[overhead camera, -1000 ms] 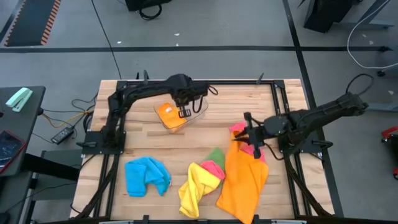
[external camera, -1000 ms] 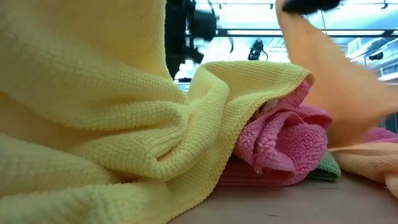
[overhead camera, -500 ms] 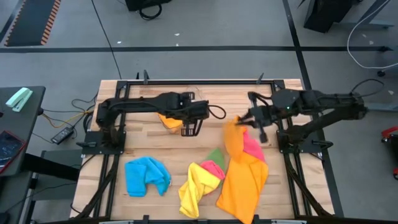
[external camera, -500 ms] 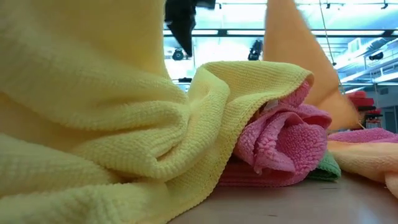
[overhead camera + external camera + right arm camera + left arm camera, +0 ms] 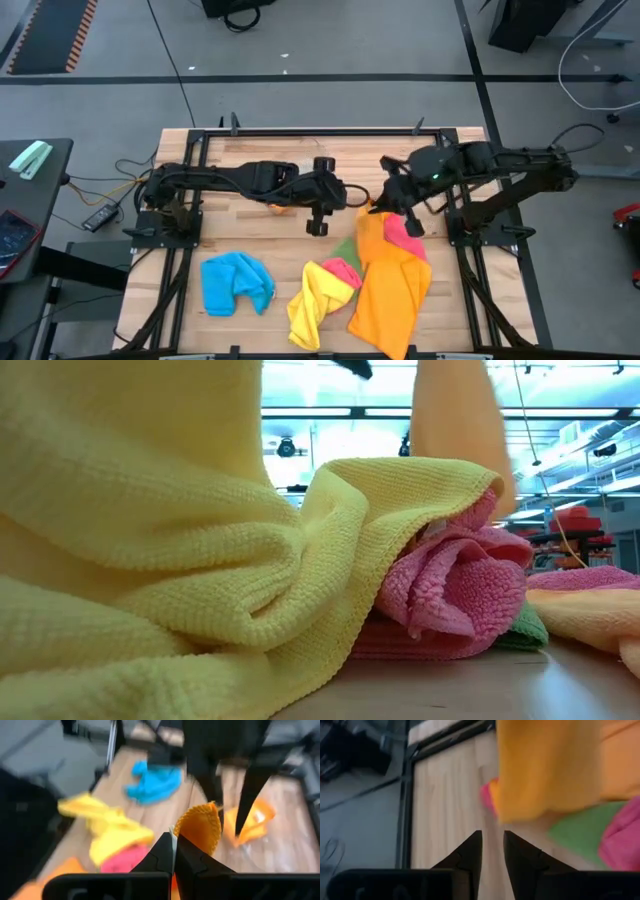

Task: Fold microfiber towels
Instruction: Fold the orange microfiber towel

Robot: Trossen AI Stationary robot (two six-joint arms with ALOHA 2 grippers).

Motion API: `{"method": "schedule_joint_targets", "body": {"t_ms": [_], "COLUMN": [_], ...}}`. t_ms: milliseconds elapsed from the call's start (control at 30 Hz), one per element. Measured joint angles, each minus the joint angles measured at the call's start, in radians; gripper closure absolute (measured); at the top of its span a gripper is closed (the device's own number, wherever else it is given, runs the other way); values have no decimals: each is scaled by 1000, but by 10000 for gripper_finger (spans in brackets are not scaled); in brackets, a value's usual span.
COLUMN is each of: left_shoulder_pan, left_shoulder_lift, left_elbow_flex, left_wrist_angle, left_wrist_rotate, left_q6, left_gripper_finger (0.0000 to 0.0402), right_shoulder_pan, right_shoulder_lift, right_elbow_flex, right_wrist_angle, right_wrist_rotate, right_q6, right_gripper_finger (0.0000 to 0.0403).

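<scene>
Right claw pinches our orange towel by one corner at desk centre, lifting it so the rest drapes toward five o'clock, while left claw, slightly parted, nears it.

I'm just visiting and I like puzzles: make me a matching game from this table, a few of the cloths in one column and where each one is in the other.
Things:
1. orange towel
2. blue towel
3. yellow towel
4. green towel

Places:
A. crumpled alone on the left side of the table
B. one corner lifted by the right gripper, the rest hanging down
C. peeking out between the orange cloth and the pink one
D. bunched up at the table's front edge, touching the pink one

Pairs: 1-B, 2-A, 3-D, 4-C
</scene>
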Motion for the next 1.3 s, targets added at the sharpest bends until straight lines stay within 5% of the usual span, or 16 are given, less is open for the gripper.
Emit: {"method": "schedule_joint_targets", "body": {"t_ms": [133, 500, 833, 1067, 1300], "left_shoulder_pan": [-6, -8, -8, -5, 7], "left_shoulder_lift": [0, 7, 7, 7, 7], "left_elbow_flex": [0, 0, 0, 0, 0], "left_wrist_angle": [60, 181, 285, 301, 297], "left_wrist_rotate": [95, 170, 185, 183, 182], "left_q6": [21, 73, 110, 115, 121], "left_gripper_finger": [287, 221, 205, 247, 374], "right_shoulder_pan": [-15, -16, -16, -16, -16], "right_shoulder_lift": [42, 58, 56, 56, 56], "right_elbow_flex": [0, 0, 0, 0, 0], "right_wrist_angle": [-45, -59, -54, -53, -33], "right_wrist_rotate": [-1, -12, 25, 42, 46], "right_q6": [-40, -67, -44, -42, -38], "right_gripper_finger": [392, 391, 391, 391, 391]}}
